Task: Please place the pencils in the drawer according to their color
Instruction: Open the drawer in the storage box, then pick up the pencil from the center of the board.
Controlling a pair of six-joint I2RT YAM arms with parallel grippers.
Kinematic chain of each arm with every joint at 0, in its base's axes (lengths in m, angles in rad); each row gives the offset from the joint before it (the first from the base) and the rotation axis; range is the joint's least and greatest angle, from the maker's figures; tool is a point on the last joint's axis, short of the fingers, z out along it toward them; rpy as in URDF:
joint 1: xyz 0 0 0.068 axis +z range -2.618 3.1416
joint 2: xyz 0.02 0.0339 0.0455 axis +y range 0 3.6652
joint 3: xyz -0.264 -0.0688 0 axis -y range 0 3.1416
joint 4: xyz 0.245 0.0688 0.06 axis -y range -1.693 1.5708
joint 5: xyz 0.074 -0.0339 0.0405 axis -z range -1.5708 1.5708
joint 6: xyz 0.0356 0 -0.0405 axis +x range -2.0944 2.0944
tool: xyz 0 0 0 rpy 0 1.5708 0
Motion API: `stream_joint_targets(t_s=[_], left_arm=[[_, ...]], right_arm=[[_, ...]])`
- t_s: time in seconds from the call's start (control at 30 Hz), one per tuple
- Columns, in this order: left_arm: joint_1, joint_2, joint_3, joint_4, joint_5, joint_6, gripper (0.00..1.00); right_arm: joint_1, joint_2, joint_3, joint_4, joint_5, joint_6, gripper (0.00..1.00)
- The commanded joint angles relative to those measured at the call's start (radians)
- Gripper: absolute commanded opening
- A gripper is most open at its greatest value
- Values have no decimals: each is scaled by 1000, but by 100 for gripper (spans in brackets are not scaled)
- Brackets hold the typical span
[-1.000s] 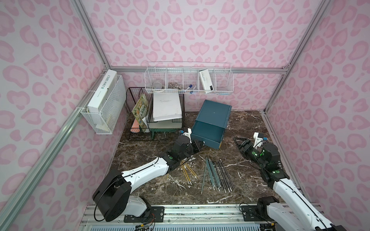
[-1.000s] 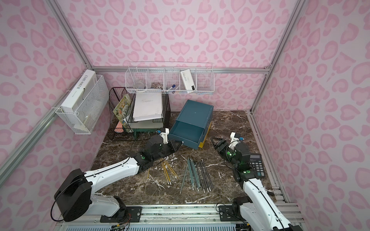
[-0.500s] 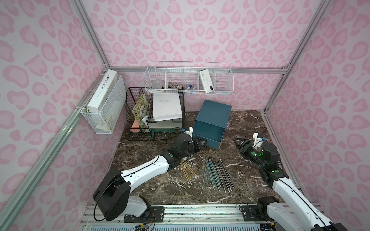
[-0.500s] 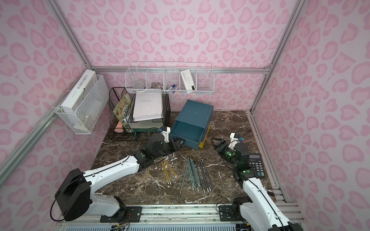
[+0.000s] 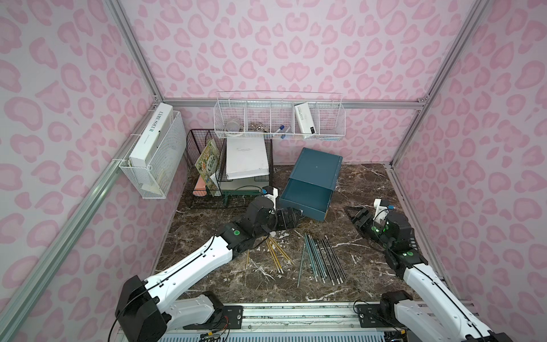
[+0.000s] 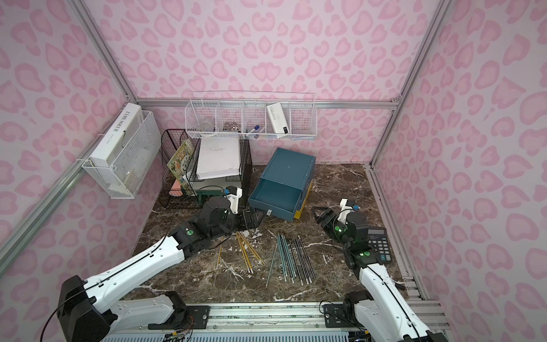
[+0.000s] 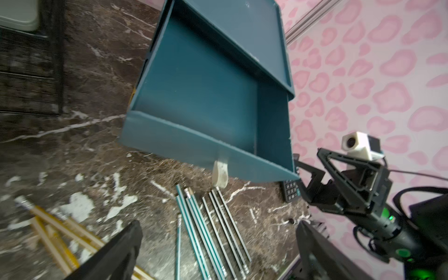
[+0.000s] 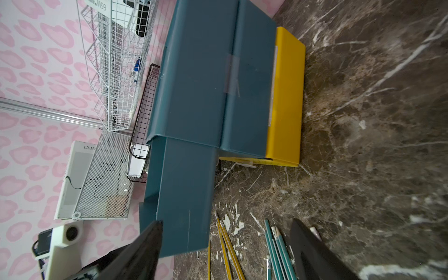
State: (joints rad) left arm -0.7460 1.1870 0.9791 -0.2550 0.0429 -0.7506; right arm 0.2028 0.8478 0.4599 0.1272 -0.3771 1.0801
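While both arms hang low over the dark marble desk (image 5: 370, 183), I count one small dark-teal box cabinet (image 5: 318, 168). Its top teal drawer (image 5: 305, 197) is pulled out and bare inside. On the desk lie about six yellow pencils (image 5: 274, 255), about five teal-green pencils (image 5: 313, 257) and four black pencils (image 5: 331, 257). They lie too close to count surely. My left gripper (image 5: 288, 217) is wide open and empty, just before that drawer, pencils near it. My right gripper (image 5: 356, 214) also has its jaws apart, empty, off beside the pencils.
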Motion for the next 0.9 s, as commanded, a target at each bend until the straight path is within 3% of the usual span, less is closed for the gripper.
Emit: stream_joint_targets(t_s=[0.0, 0.3, 0.67, 0.87], left_arm=[[0, -6, 43, -294, 11, 140, 98], [-120, 65, 40, -446, -6, 204, 98], [-321, 383, 177, -489, -90, 230, 96], [-354, 499, 245, -517, -82, 229, 87]], right_arm=[[-1, -1, 21, -94, 26, -75, 81], [0, -31, 20, -243, 81, -167, 81], [0, -42, -3, -249, 85, -173, 81], [-1, -24, 16, -257, 82, -195, 81]])
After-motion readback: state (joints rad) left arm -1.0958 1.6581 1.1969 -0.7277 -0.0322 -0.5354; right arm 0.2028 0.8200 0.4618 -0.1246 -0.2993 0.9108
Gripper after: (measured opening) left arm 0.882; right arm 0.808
